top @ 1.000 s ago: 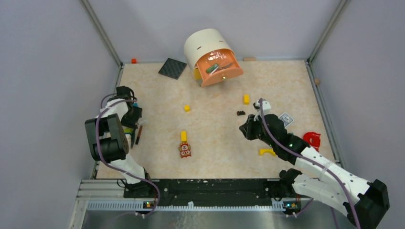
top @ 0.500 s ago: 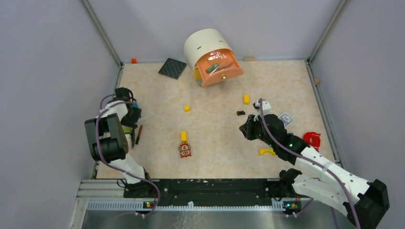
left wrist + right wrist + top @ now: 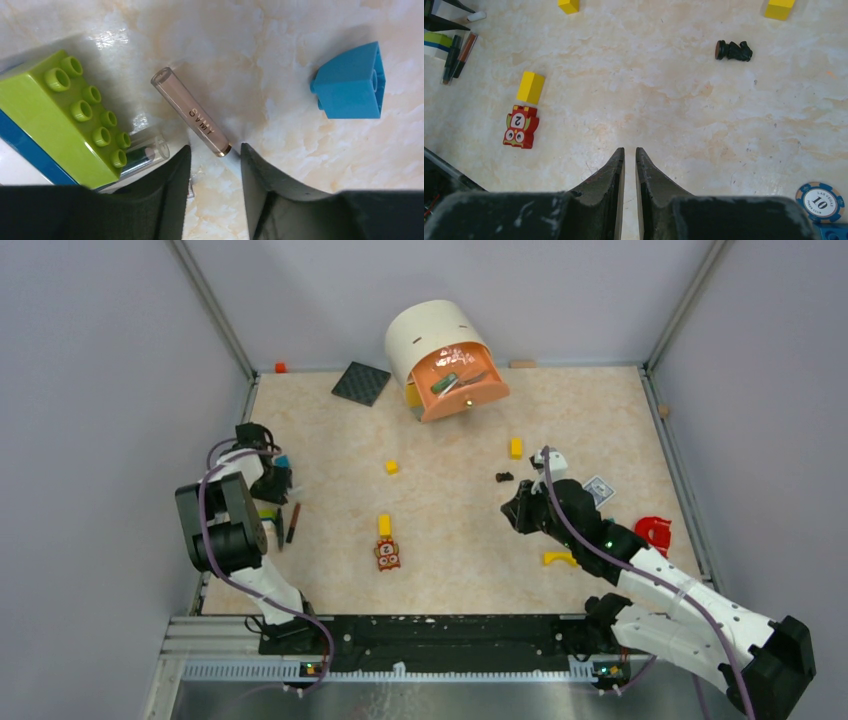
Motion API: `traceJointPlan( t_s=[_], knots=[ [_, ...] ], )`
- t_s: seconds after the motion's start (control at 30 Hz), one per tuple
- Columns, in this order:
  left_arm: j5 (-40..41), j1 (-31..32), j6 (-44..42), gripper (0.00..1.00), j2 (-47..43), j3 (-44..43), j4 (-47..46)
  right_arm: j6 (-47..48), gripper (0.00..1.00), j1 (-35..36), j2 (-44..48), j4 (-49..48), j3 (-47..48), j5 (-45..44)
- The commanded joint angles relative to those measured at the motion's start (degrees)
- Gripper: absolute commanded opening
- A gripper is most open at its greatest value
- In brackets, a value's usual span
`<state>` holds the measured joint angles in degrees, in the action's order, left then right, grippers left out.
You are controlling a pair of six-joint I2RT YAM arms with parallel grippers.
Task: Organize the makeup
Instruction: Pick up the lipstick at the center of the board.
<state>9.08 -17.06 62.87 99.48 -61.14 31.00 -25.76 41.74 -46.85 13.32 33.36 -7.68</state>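
We've got the left jaws spread at the middle of the clear pink tube (image 3: 191,112) lying on the worktop (image 3: 280,40) by the green brick (image 3: 65,120), right jaws nearly together and empty; a tip-only pinch may squirt it away.

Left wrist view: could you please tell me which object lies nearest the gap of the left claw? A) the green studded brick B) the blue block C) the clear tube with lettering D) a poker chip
C: the clear tube lies right at the gap of the open left claw, while the blue block sits off right and the green brick off left.
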Motion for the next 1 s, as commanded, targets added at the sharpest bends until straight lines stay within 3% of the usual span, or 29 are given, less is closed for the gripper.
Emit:
traceJointPlan(
  t_s=[0.0, 0.07, 0.33, 0.43, 0.7, 0.97],
  knots=[
    [-1.5, -1.2, -0.6, 0.40, 2.1, 1.2, -1.2, -0.1, 0.13, 0.0, 1.3, -0.7, 0.4, -0.2],
    [-2.5, -1.4, -0.8, 0.30, 1.4, 2.5, -2.8, 0.0, 0.13, 0.0, 1.3, -0.8, 0.3, -0.1],
    [-5.9, -1.4, -3.1, 0.12, 2.4, 2.4, -3.7, -0.1, 0.13, 0.0, 1.2, -1.1, 0.0, -0.1],
    [-8.2, -1.1, -4.4, 0.00, 2.6, 3.4, -4.9, 0.0, 0.13, 0.0, 1.1, -1.2, 0.0, 0.0],
    [-10.5, 0.6, -10.7, 0.00, -3.3, 6.1, -7.4, -0.1, 0.13, 0.0, 1.0, -1.5, -0.2, 0.3],
    [1.0, 14.9, -18.1, 0.00, -17.0, 3.9, -6.9, -0.1, 0.13, 0.1, 1.0, -1.6, -0.3, 0.3]
  ],
)
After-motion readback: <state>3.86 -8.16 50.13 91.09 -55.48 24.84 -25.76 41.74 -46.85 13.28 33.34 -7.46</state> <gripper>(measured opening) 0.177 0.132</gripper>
